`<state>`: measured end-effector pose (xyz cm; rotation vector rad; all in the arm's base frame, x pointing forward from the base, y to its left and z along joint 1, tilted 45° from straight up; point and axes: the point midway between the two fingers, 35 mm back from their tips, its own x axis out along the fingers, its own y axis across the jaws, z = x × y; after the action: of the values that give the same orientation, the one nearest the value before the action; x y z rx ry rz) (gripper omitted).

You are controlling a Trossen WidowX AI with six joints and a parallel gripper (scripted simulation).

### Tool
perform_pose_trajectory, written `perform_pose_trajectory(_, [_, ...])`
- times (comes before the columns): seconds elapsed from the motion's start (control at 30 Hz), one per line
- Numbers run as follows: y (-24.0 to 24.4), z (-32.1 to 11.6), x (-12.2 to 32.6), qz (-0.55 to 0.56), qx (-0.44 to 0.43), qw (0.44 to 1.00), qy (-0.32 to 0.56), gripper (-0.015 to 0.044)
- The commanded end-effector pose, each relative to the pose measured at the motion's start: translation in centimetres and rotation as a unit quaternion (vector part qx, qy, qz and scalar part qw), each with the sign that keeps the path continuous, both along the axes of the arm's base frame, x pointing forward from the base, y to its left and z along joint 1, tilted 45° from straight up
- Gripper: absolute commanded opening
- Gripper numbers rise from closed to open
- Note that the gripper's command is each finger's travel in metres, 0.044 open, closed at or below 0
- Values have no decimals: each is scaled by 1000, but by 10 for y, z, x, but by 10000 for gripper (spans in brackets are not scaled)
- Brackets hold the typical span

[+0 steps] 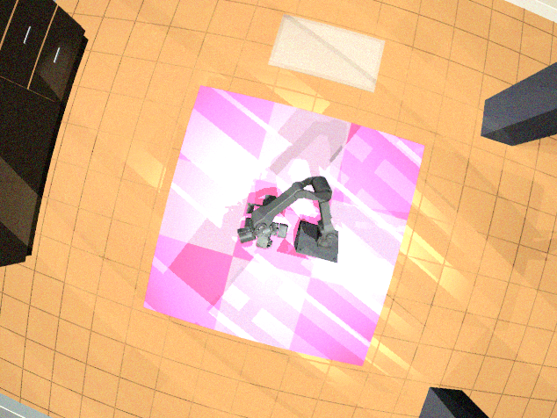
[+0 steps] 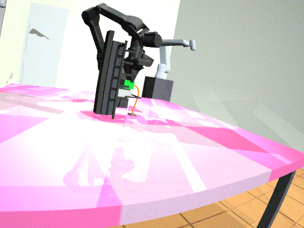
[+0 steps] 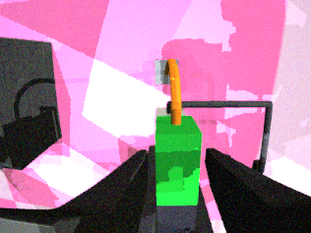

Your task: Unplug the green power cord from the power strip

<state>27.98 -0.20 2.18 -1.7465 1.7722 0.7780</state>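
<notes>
The green plug point(image 2: 128, 84) point(image 3: 176, 188) sits at the side of the upright dark power strip point(image 2: 106, 81), above a white plug. Its seat in the strip is hidden. Its orange cord point(image 2: 137, 92) point(image 3: 175, 94) leaves the outer end and curves down to a small grey pad point(image 2: 132, 114) point(image 3: 160, 73) on the table. My gripper point(image 2: 132, 81) point(image 3: 176, 155) is partly open and points down, its fingertips at the plug's upper part. In the wrist view one finger is on each side of the plug, with narrow gaps. The top view hides the plug under the arm.
A thin black bracket point(image 3: 221, 104) sticks out near the cord. The white plug point(image 2: 124, 92) is just below the green one. The arm's dark base point(image 1: 317, 242) stands beside the strip. A pale second arm point(image 2: 160, 70) is in the background.
</notes>
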Motion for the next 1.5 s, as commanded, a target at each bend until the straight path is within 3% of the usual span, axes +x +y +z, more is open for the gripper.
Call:
perform_pose_trajectory(0.0, [-4, -2, -1, 1, -3, 1000, 2, 160])
perform_pose_trajectory(0.03, [-4, -2, -1, 1, -3, 1000, 2, 160])
perform_pose_trajectory(0.13, [-1, -1, 0, -1, 0, 1000, 1, 81])
perform_pose_trajectory(0.47, [-1, -1, 0, -1, 0, 1000, 1, 0])
perform_pose_trajectory(1.47, [35, -31, 0, 1, 1, 1000, 1, 0])
